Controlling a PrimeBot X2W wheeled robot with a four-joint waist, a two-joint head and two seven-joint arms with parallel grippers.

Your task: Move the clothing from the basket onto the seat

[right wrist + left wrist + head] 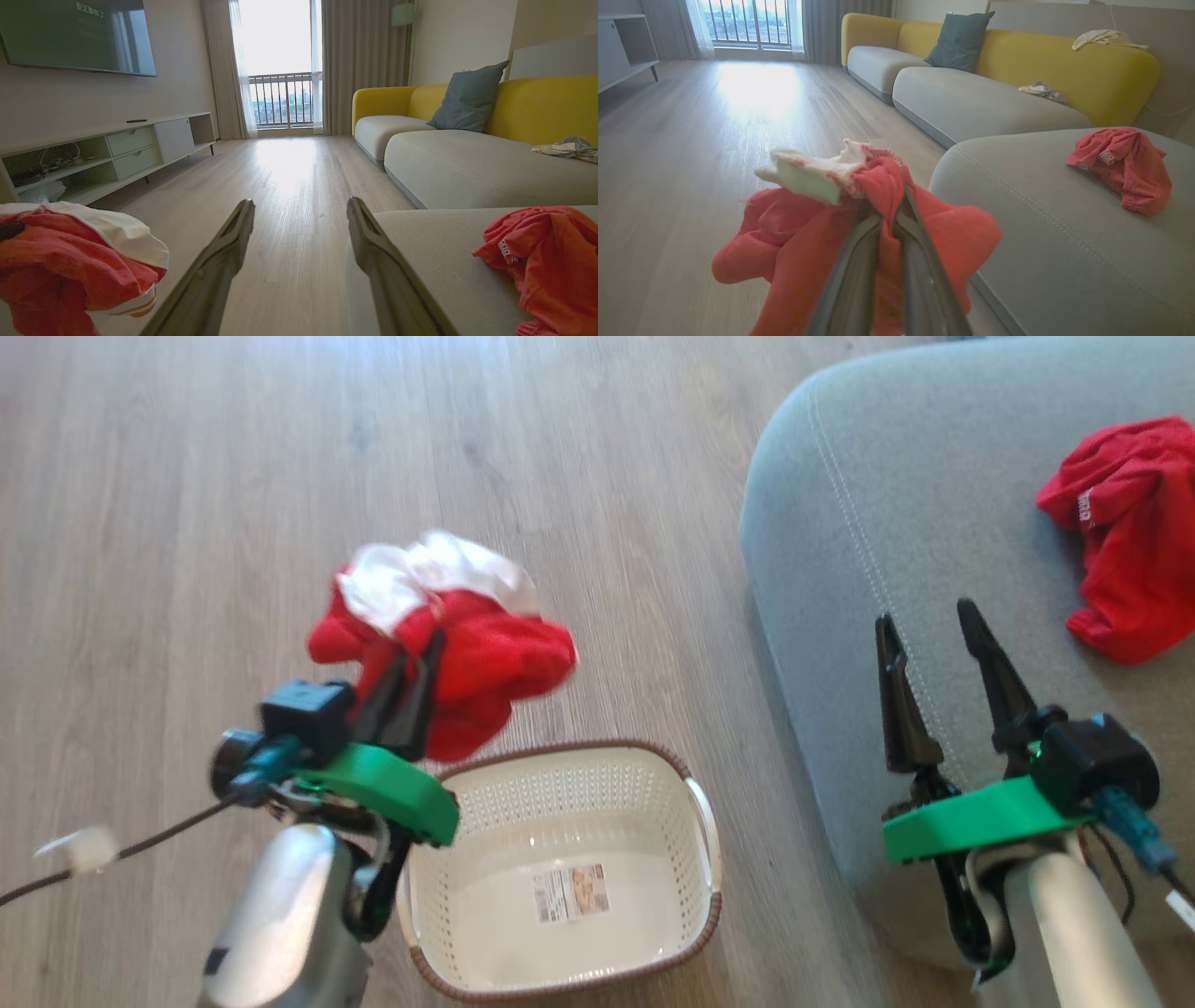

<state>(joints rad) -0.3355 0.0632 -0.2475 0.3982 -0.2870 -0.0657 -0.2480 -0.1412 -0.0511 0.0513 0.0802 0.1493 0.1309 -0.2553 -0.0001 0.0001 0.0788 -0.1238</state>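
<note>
head view: the left tool (415, 658), left of centre, is clenched on a red-and-white garment (485, 653), which hangs bunched above the wooden floor (233, 476), just past the basket's far rim. the basket (560, 784) sits at lower centre, a paper label (571, 893) showing on its bottom. the right tool (924, 616), at lower right, is released, fingers spread over the near edge of the seat (840, 569). a second red garment (1130, 532) lies on the seat at the right edge of the frame.

left wrist view: the two fingers meet at lower centre, pinching red cloth with the white part on top. the seat fills the lower right, the red garment (1125, 163) resting on it at right.

right wrist view: the fingers stand well apart at bottom centre. the held garment (70, 266) is at lower left, the other garment (551, 252) on the seat at lower right.
</note>
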